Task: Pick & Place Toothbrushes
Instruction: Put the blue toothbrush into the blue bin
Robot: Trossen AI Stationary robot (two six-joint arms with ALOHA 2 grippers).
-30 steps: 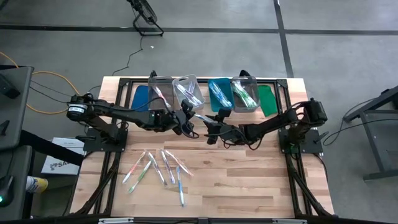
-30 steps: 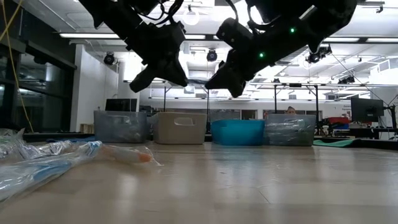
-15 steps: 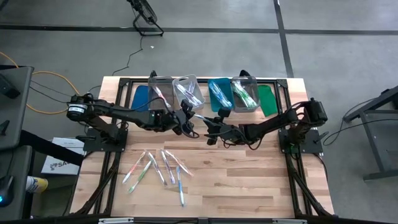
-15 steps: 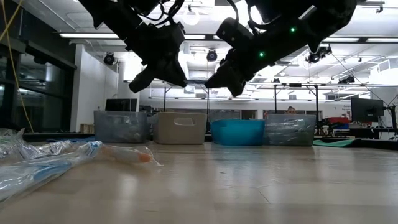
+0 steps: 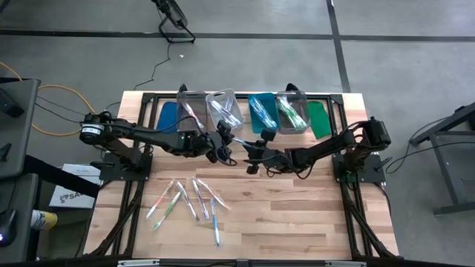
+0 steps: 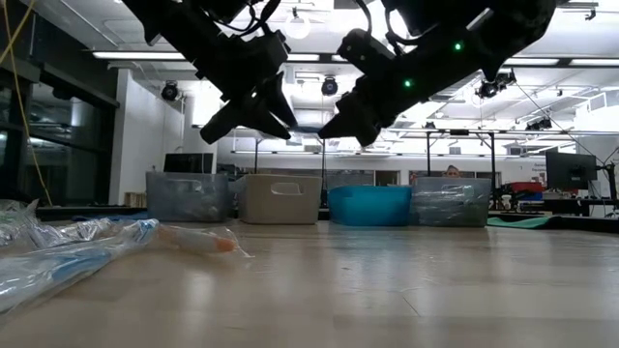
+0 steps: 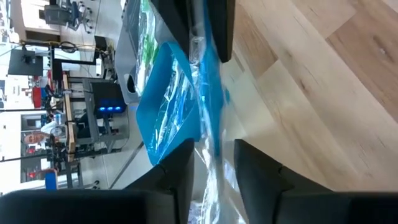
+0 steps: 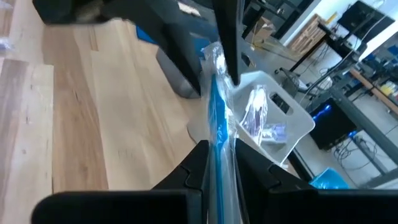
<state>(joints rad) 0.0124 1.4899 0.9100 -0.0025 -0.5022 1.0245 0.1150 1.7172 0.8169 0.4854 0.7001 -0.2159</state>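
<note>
Right gripper [image 8: 217,163] clamps the blue-handled, plastic-wrapped toothbrush [image 8: 217,118] above the wooden table's [image 5: 297,215] middle; left gripper [image 7: 214,163], jaws parted around its far end, faces it along the brush's axis.

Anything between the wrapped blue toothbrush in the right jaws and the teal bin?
No; the left gripper is at the far end of the plastic-wrapped blue toothbrush, jaws parted around it. The right gripper is shut on it. Nothing visible stands before the teal plastic bin.
</note>
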